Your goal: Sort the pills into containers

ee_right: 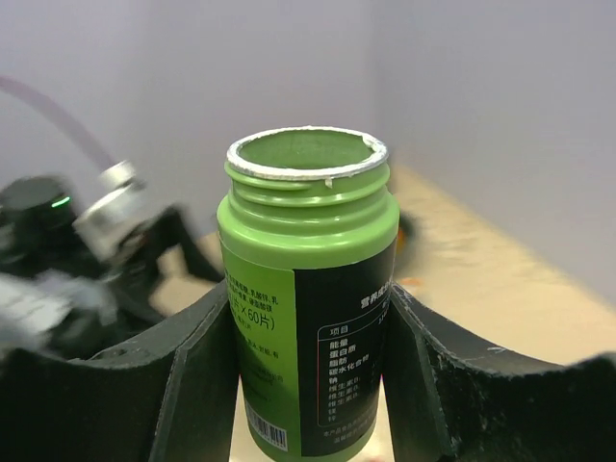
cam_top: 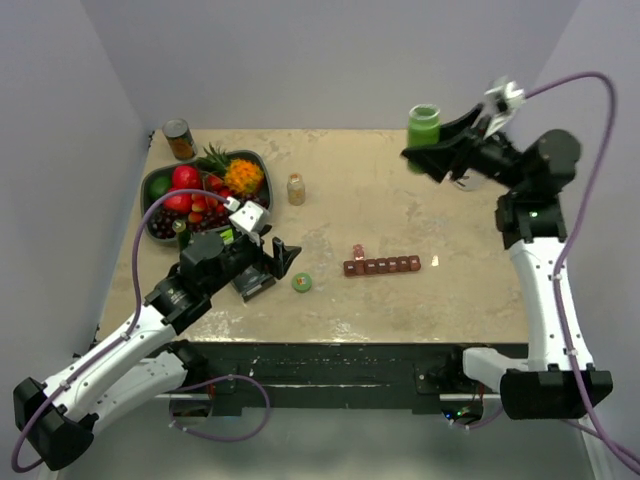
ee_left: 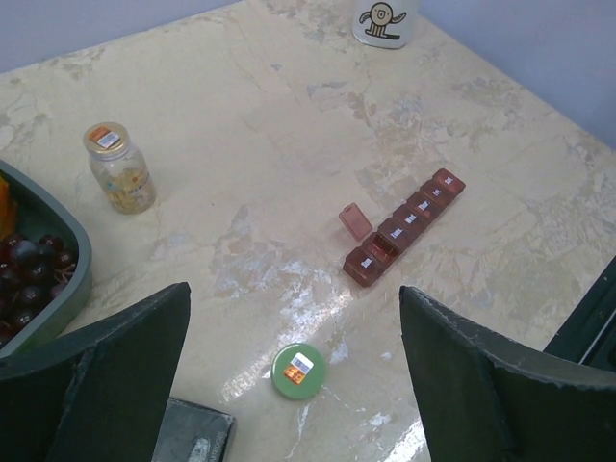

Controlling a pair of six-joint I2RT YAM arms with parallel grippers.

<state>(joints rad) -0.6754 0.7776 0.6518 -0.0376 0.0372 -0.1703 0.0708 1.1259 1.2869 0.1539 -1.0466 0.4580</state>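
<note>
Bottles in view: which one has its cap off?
The green bottle held in the right gripper: its threaded mouth is open, whereas the small clear bottle of yellow pills beside the fruit tray wears its cap.

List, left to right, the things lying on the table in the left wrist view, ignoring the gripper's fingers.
fruit tray → small pill jar → black box → green cap → pill organizer strip

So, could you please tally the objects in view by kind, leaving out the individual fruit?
Bottles: 3 (green bottle, clear pill bottle, dark green bottle)
Green cap: 1
Tin can: 1
Fruit tray: 1
Pill organiser: 1
White container: 1
Black box: 1
Total: 9
</note>
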